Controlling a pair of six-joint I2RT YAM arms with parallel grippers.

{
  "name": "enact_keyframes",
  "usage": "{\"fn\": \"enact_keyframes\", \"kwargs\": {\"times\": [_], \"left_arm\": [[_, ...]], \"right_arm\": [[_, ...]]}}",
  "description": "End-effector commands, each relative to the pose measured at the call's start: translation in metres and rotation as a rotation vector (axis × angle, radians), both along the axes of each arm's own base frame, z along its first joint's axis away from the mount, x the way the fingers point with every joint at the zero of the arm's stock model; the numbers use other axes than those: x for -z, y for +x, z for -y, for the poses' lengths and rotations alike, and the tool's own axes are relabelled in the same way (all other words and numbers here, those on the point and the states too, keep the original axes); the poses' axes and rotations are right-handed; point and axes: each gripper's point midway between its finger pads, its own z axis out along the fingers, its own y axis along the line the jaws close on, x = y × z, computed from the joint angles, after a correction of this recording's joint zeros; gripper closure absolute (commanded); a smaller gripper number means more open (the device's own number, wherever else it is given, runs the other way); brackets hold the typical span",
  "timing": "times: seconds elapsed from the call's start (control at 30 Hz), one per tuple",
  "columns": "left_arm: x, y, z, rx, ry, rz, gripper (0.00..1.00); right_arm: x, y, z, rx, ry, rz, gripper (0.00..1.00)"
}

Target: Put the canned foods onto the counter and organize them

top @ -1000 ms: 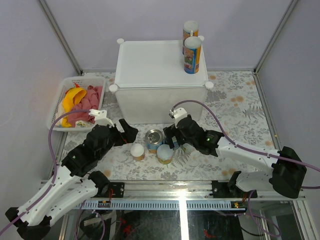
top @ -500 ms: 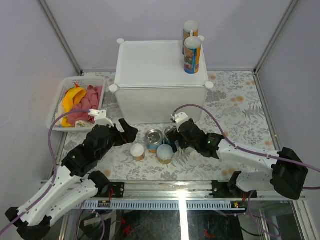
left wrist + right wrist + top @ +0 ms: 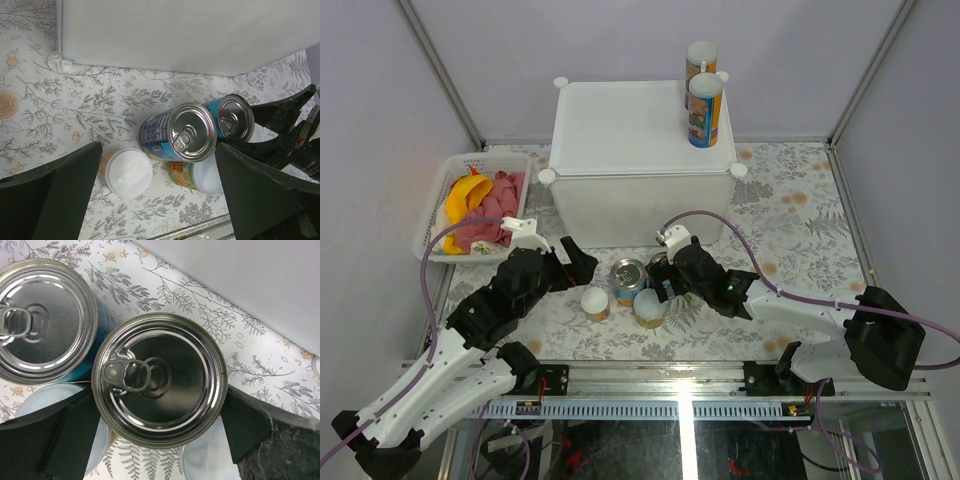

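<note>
One steel can (image 3: 160,380) now deeper between right pincer (image 3: 160,434) fingers.

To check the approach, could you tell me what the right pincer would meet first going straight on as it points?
The steel can: its pull-tab lid lies centred between the fingers of the right pincer, directly ahead; how near is unclear.

Left gripper (image 3: 159,150), right gripper (image 3: 157,402): jaws apart.
</note>
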Motion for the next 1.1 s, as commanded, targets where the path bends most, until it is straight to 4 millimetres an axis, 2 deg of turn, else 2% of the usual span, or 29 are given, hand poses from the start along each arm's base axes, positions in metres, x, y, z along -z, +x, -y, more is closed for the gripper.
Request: {"fn": "enact_keyframes", "kwargs": {"times": [0.0, 0.1, 0.27, 0.47, 0.53, 0.7, 0.8, 1.07], "left_arm": [[-0.021, 0.007, 0.0, -0.005, -0.001, 0.057, 0.04], [-0.02, 0.007, 0.001, 0.0, 0.01, 0.056, 0.04], [-0.021, 0.008, 0.0, 0.002, 0.022, 0.059, 0.04], [-0.02, 0.01, 0.001, 0.002, 0.022, 0.064, 0.04], [-0.021, 0.01, 0.001, 0.002, 0.02, 0.068, 0.04], [-0.019, 0.01, 0.001, 0.0, 0.01, 0.075, 0.04], [-0.019, 0.01, 0.001, -0.002, 0.001, 0.078, 0.04], [-0.022, 0.011, 0.002, -0.006, -0.026, 0.101, 0.04]], "right_arm": [[-0.011, 0.017, -0.009, 0.018, 0.054, 0.112, 0.01], [-0.008, 0.019, -0.011, 0.014, 0.055, 0.129, 0.02], [-0.016, 0.022, -0.011, 0.001, 0.097, 0.197, 0.14], [-0.026, 0.022, -0.011, -0.03, 0.091, 0.234, 0.34], [-0.029, 0.021, -0.01, -0.038, 0.093, 0.241, 0.44], [-0.04, 0.018, -0.008, -0.057, 0.103, 0.262, 0.85], [-0.05, 0.018, -0.008, -0.065, 0.106, 0.279, 1.0], [-0.093, 0.022, -0.014, -0.083, 0.128, 0.332, 1.0]]}}
